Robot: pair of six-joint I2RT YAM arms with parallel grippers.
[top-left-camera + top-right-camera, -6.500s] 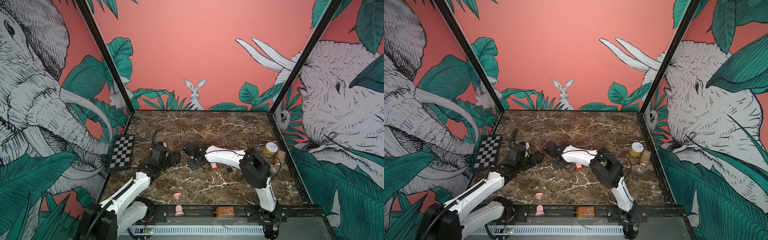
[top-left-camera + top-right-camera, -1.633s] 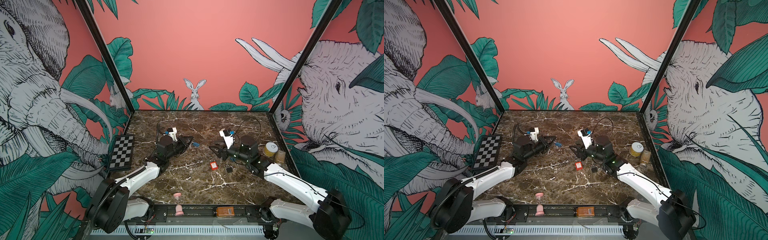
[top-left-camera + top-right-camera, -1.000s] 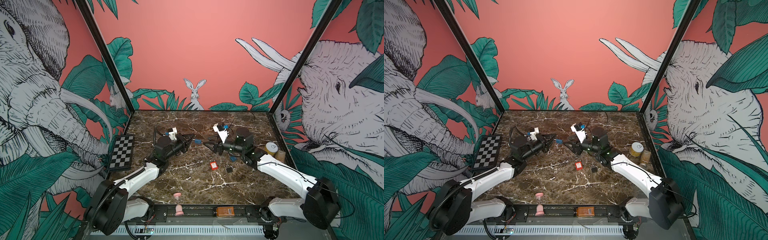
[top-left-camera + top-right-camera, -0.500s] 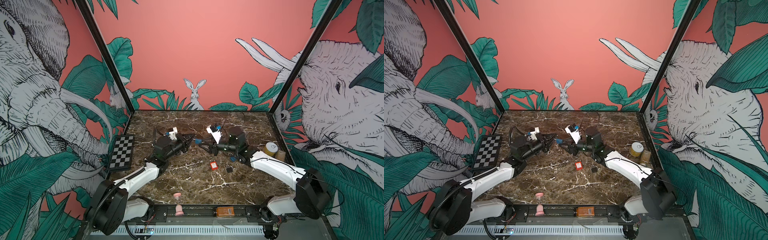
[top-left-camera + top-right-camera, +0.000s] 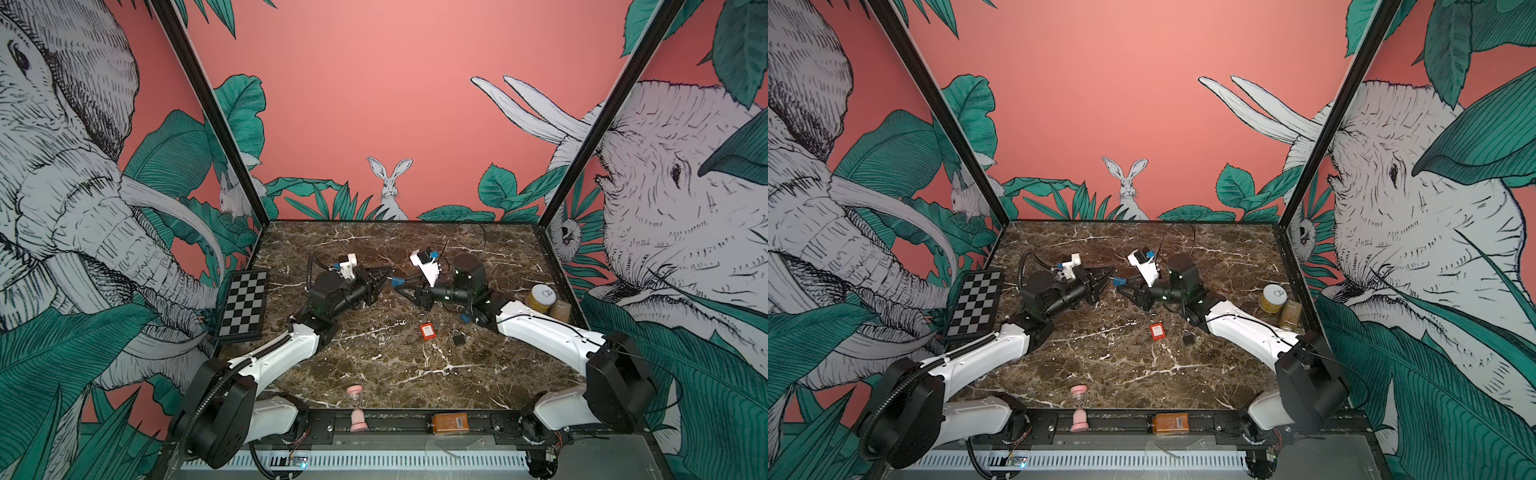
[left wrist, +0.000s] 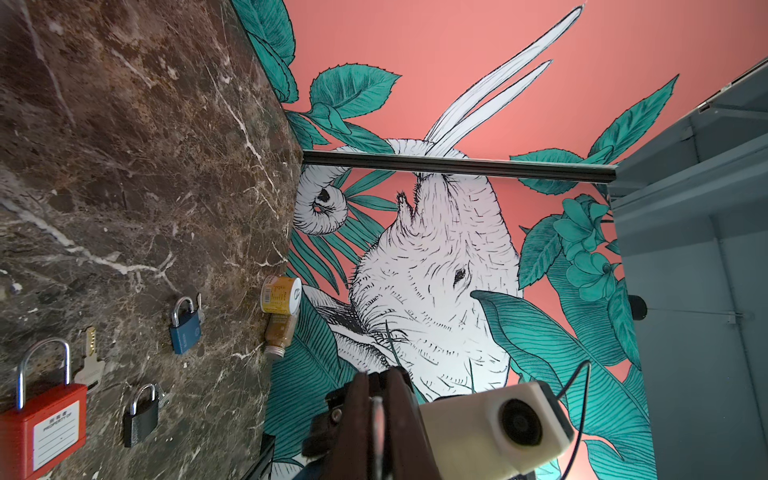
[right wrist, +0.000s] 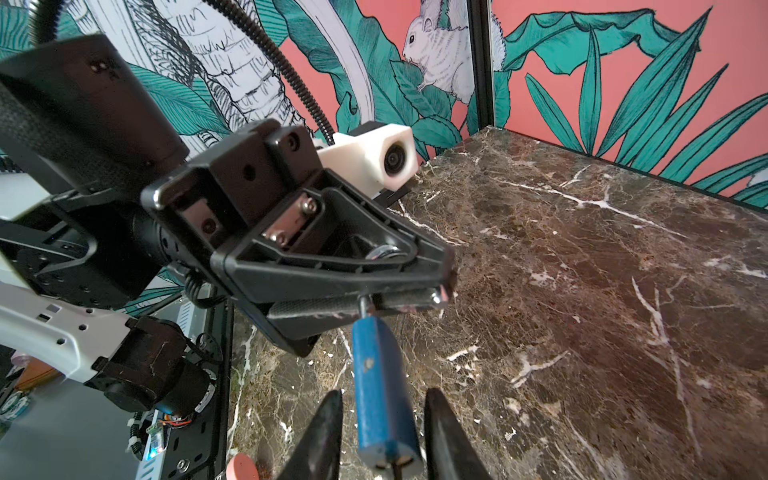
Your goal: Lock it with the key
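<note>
A blue padlock (image 7: pixel 380 382) hangs in the air over the middle of the table, seen small in both top views (image 5: pixel 397 282) (image 5: pixel 1119 281). My left gripper (image 5: pixel 384 276) (image 5: pixel 1106 274) (image 6: pixel 376 386) is shut on its steel shackle (image 7: pixel 363 305). My right gripper (image 7: pixel 382 395) (image 5: pixel 401 286) faces it from the right, open, one finger on each side of the padlock body with a gap on both sides. On the table lie a red padlock (image 6: pixel 41 424) (image 5: pixel 427 331) with a key (image 6: pixel 89 361) beside it, a black padlock (image 6: pixel 141 415) (image 5: pixel 458 338) and a second blue padlock (image 6: pixel 185 328).
A checkered board (image 5: pixel 245 303) lies at the left edge. A yellow jar (image 5: pixel 542 297) and a brown bottle (image 5: pixel 561 309) stand by the right wall. A pink hourglass (image 5: pixel 356 405) and an orange object (image 5: pixel 450 422) sit at the front rail.
My right gripper has moved left up to the left gripper, and its jaws have narrowed around the blue padlock's body. The left gripper has stayed nearly still, holding the shackle.
</note>
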